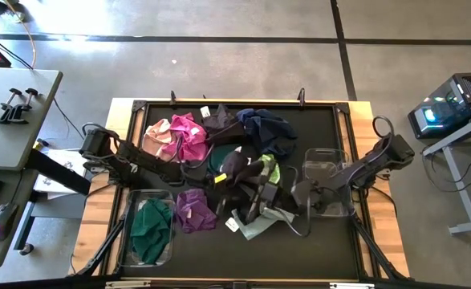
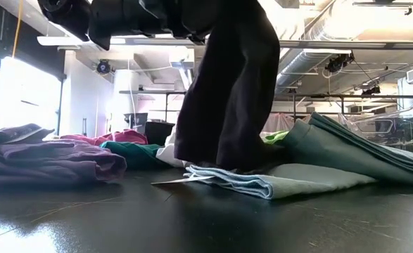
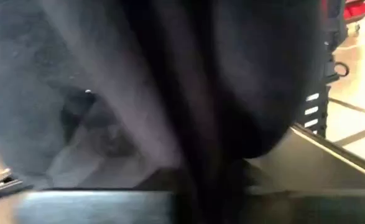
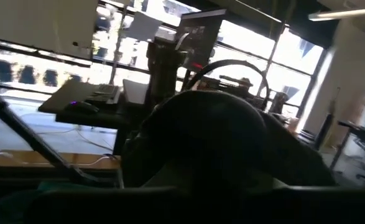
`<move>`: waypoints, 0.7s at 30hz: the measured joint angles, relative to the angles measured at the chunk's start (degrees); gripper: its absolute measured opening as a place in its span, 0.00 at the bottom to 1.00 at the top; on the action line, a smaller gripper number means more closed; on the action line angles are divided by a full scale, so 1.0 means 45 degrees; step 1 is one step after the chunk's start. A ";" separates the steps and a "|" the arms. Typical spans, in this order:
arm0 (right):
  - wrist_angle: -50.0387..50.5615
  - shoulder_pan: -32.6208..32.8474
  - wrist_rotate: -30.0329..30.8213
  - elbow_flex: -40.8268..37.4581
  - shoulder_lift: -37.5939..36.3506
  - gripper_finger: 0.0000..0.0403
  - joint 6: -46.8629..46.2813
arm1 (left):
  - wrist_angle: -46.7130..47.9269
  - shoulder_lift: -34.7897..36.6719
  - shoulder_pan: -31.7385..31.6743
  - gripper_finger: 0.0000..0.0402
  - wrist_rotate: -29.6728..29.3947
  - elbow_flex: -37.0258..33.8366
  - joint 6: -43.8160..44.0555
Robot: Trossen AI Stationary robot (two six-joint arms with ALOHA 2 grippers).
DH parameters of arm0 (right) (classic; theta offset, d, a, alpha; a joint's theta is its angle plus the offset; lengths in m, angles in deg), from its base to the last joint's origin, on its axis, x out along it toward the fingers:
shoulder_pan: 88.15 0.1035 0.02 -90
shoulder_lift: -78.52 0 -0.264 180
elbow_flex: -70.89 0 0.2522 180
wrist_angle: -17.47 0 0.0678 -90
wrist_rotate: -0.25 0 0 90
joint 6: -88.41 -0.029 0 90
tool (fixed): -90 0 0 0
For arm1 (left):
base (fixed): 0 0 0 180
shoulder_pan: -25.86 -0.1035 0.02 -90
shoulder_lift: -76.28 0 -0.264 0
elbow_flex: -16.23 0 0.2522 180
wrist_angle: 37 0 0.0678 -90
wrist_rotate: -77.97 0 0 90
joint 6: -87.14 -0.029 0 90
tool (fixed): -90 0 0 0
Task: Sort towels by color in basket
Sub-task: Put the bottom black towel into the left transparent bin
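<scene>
Your black towel (image 2: 227, 84) hangs mid-bench, gripped by the left pincer (image 1: 237, 167); the right pincer (image 1: 261, 193) also seems clamped on it. Only a green towel (image 1: 150, 229) sits in the near-left basket (image 1: 127, 210); the right basket (image 1: 328, 160) looks empty. Pink (image 1: 160, 138), magenta (image 1: 188, 135), purple (image 1: 195, 210), navy (image 1: 265, 128) and mint (image 2: 262, 183) towels remain, crowding the pile.
</scene>
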 joint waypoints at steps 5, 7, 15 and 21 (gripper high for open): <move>0.0766 0.1005 0.4295 0.0015 -0.0493 0.20 0.0543 | 0.0614 0.0027 0.0029 0.02 -0.0412 0.0000 0.0089; 0.1044 0.1541 0.6215 0.0015 -0.0504 0.24 0.0824 | 0.1200 0.0240 0.0109 0.01 -0.1052 -0.0010 -0.0197; 0.3757 0.3399 0.9205 -0.0541 -0.0509 0.30 -0.2252 | 0.5035 0.3108 0.0982 0.00 -0.5255 0.0218 -0.2483; 0.5680 0.3724 0.7857 -0.1404 -0.0504 0.30 -0.6656 | 0.8693 0.5164 0.1430 0.00 -0.7593 0.1582 -0.3435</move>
